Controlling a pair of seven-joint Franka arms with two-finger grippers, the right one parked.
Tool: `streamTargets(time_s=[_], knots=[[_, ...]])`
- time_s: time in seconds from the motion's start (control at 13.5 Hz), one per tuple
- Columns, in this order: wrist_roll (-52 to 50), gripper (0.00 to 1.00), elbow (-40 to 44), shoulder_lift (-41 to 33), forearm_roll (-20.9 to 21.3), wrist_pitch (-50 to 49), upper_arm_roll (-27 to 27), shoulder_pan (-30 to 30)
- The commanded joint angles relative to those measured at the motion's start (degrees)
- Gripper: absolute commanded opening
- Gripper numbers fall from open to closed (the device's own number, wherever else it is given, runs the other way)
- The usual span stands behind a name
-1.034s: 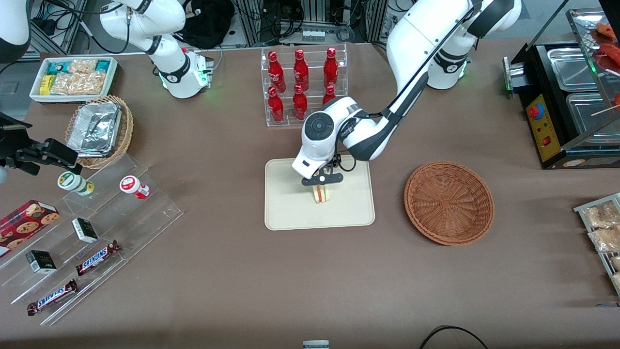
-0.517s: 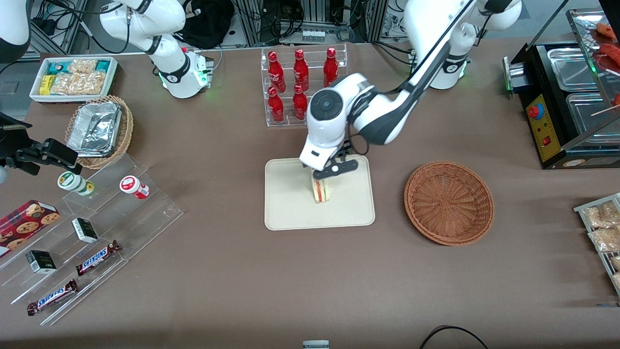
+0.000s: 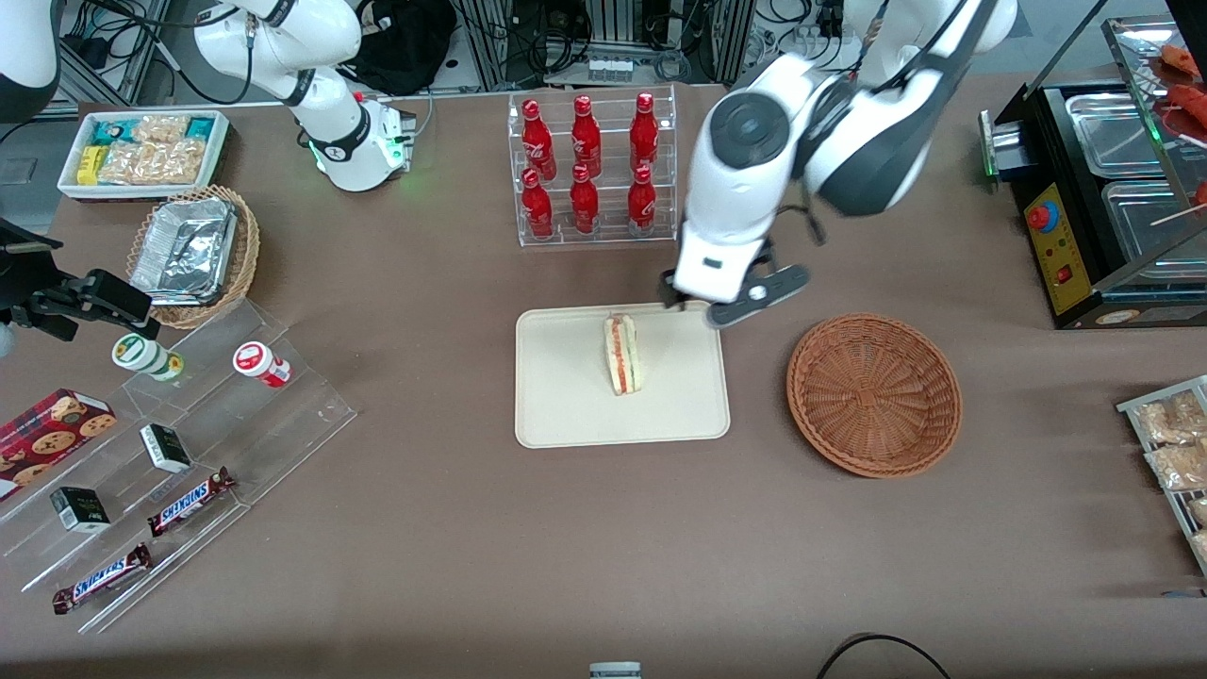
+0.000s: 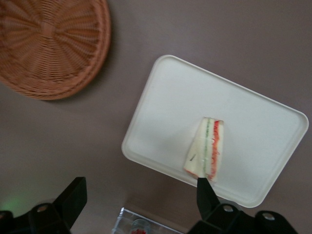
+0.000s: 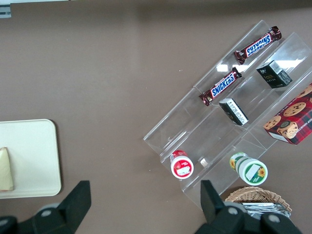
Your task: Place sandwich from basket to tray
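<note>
The sandwich [image 3: 622,355] is lying on the tray [image 3: 566,415], roughly mid-tray and a bit toward the bottle rack side, with nothing touching it. The reddish-brown wicker basket [image 3: 874,393] has nothing in it that I can see, so I'd call the placing part done, and all that's left is getting the arm out of the way.

The left arm's end effector [image 3: 731,304] hangs in the air above the tray's corner, the one nearest the bottle rack [image 3: 592,170] and on the basket side. Its fingers [image 4: 72,199] are spread wide with nothing between them, which the wrist view shows pretty clearly.

The relation that matters: the sandwich sits nearer the front camera than the end effector and off toward the parked arm's end. Its long axis runs toward and away from the front camera, filling edge facing up. So a retreat upward or toward the basket should have no reason to clip it.

Hard to make out: in the front view the wrist housing covers most of the fingers, so only dark tips peek out. The wrist view cuts both fingers off at the frame edge. I can't tell how high it sits above the surface.
</note>
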Motion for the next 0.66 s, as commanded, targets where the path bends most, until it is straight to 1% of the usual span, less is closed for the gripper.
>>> streamTargets(time_s=[0.0, 0.15, 0.3, 0.59], knots=[[5.99, 1.0, -1.84, -5.97, -1.32, -5.96, -0.27, 4.8], [12.58, 0.99, -1.58, -8.61, -2.63, -10.63, -0.18, 9.1], [19.7, 1.0, -1.4, -10.72, -2.9, -14.41, -0.27, 14.46], [34.19, 1.0, -1.31, -12.92, -3.07, -19.6, -0.18, 22.81]])
